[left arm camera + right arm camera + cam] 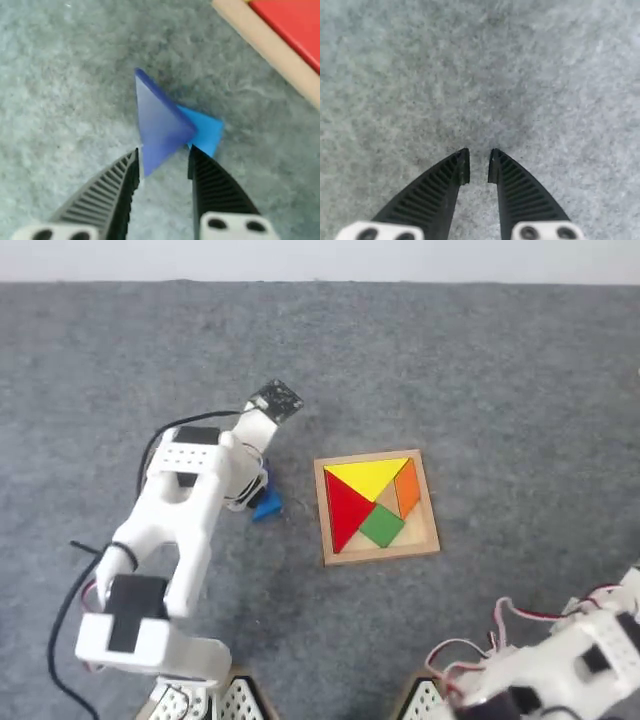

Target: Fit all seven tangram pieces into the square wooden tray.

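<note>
The square wooden tray (380, 554) lies right of centre and holds a yellow (368, 478), a red (345, 508), an orange (407, 488) and a green piece (382, 526). Left of it, on the carpet, my left gripper (258, 490) hangs over two blue pieces. In the left wrist view a dark blue triangle (160, 120) stands tilted, its lower corner pinched in my left gripper (164, 152). A light blue piece (206, 132) lies flat just behind it. The tray rim (265, 37) and red piece (295, 25) show farther off. My right gripper (478, 165) is shut over bare carpet.
Grey carpet (480, 370) covers the whole table. The right arm (560, 670) sits folded at the near right corner, well away from the tray. The left arm's body (170, 540) stretches from the near left toward the blue pieces.
</note>
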